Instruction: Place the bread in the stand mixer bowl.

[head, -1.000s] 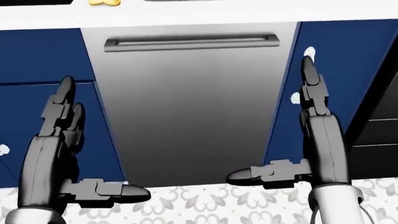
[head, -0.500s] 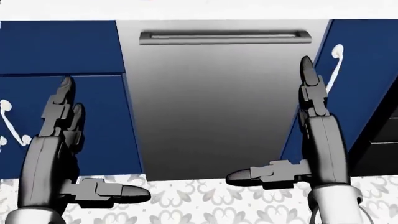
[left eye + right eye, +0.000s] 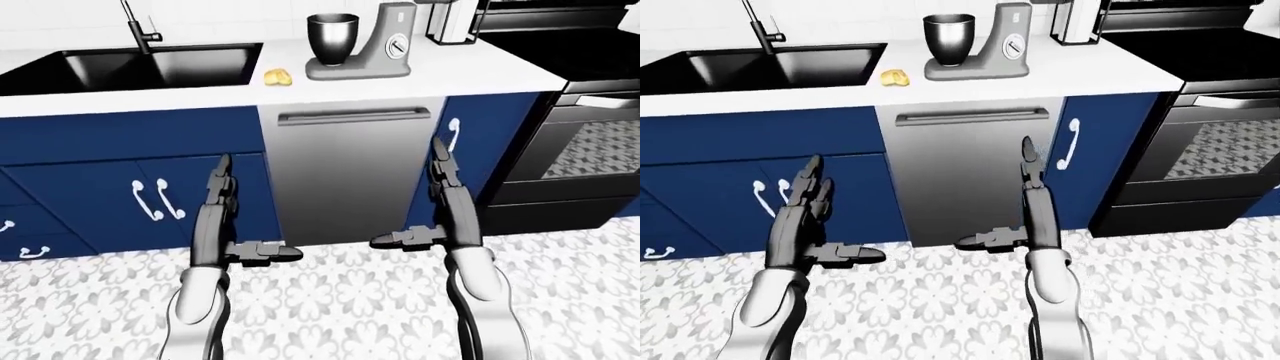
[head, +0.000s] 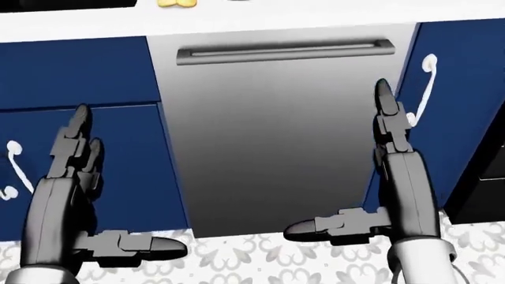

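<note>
Small yellow bread piece (image 3: 277, 76) ungrasped on far white counter | steel mixer bowl (image 3: 332, 39) unfilled | both hands splayed, nothing held

Small yellow bread (image 3: 277, 76) on the countertop beside the steel mixer bowl (image 3: 332, 38).

You have open air between your left robot hand (image 3: 222, 225) and right robot hand (image 3: 440, 214), both with fingers spread and holding nothing above the patterned grey-and-white tile floor (image 3: 340, 300). Ahead, the brushed-steel dishwasher door (image 3: 345, 172) and dark blue cabinet fronts (image 3: 120, 161) block the way below the white tabletop (image 3: 200, 94). On it, bare surface separates the small yellow bread piece (image 3: 277, 76) from the grey stand mixer with its steel bowl (image 3: 333, 37); the black sink basin (image 3: 130, 66) lies left.
</note>
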Motion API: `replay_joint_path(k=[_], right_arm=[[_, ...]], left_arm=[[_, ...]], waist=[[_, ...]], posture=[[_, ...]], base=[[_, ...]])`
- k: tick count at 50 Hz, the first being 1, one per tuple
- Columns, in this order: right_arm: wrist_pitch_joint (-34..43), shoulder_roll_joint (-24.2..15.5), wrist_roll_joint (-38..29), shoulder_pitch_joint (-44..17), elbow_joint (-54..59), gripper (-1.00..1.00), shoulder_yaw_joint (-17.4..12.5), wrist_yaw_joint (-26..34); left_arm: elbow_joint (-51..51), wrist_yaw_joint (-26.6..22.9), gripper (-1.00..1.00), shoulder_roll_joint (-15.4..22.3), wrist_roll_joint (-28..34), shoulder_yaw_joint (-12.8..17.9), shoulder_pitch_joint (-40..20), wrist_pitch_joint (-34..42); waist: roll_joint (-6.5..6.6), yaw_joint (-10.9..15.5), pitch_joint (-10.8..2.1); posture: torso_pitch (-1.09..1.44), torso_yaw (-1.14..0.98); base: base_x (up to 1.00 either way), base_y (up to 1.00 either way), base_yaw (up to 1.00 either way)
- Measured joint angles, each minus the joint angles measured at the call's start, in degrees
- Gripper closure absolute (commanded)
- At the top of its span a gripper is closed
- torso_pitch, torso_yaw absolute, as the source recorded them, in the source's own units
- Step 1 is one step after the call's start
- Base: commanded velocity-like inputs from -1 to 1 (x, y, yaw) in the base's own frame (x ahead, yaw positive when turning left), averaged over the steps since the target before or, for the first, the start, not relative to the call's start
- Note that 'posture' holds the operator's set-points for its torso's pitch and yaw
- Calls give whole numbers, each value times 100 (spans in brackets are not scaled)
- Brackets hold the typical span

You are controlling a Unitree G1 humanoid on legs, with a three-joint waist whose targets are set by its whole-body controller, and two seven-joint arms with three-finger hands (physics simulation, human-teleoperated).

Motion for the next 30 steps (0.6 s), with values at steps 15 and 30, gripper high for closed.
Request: replay_joint_path(k=[15, 30], right_arm=[[14, -52, -66, -8, -42, -100, -169, -72], [-14, -15, -49, -60, -127, -100, -68, -19]], left_arm=[[-79, -62, -100, -38, -55, -136, -53, 33], [-111, -4, -100, -2, -19, -45, -37, -45]], waist=[[-305, -115, 5], [-309, -2, -50]], posture=[[0, 0], [0, 0]], base=[[14, 0, 0], [14, 0, 0]])
